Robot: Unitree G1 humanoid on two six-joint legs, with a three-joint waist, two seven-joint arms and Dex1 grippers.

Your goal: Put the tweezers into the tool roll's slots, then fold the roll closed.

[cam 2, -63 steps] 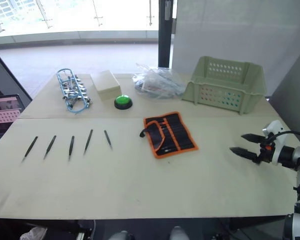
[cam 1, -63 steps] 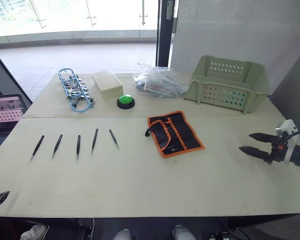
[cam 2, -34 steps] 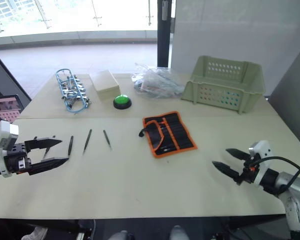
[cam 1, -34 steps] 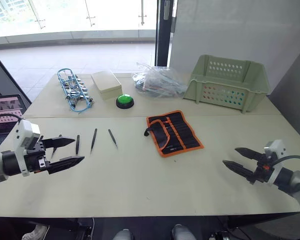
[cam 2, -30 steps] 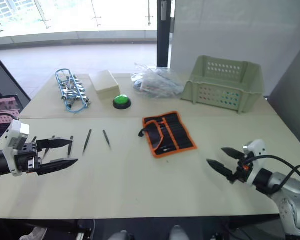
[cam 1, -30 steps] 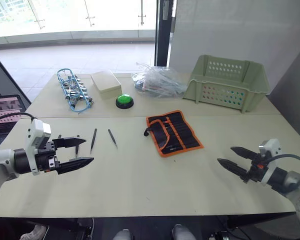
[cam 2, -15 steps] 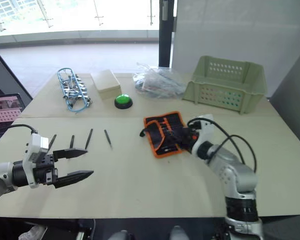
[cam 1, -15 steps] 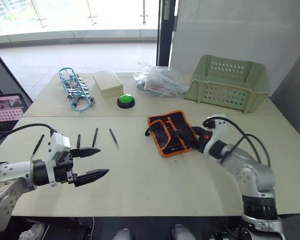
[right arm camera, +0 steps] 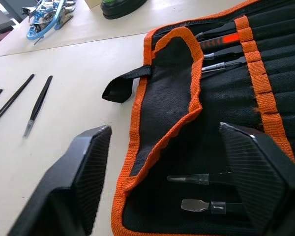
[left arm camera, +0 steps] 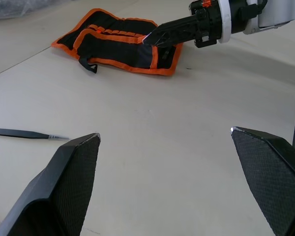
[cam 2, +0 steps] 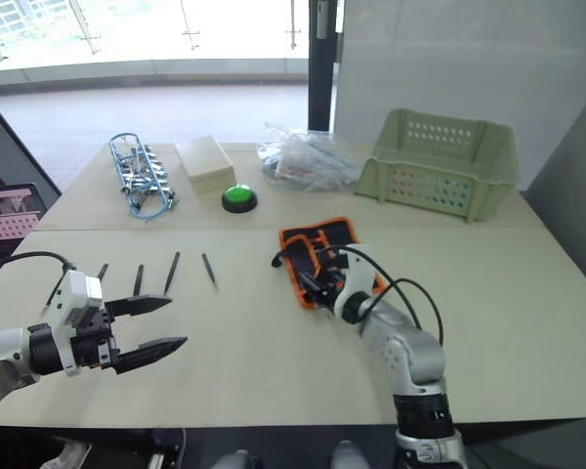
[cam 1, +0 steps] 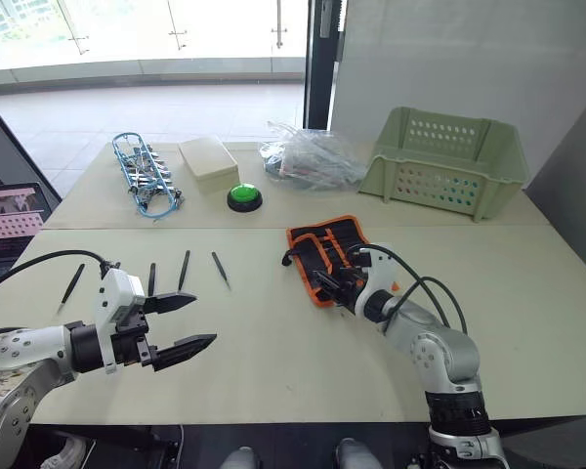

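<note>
From my end, the tool roll (cam 1: 334, 256) is lying open on the table (cam 1: 273, 362) near the middle, a bit toward the far side, with its flap folded over on the left part and the black strap (right arm camera: 122, 84) sticking out on that side. My right gripper (cam 1: 330, 284) is down at the near edge of the roll, fingers spread apart and holding nothing; in the right wrist view I can see the slots (right arm camera: 265, 73) with a few metal tools already tucked in. The tweezers (cam 1: 184, 270) are lined up in a row on the left half of the table, well apart from the roll. I can count four in the head view and the leftmost area is partly behind my left arm, so can't say about the fifth. My left gripper (cam 1: 184, 322) hovers above the table just nearer to me than that row, jaws wide apart, empty. Far side of the table has the blue-wire clip bundle (cam 1: 145, 176), a beige box (cam 1: 209, 162), a green button (cam 1: 244, 197), a plastic bag (cam 1: 311, 158) and the green basket (cam 1: 445, 162).
</note>
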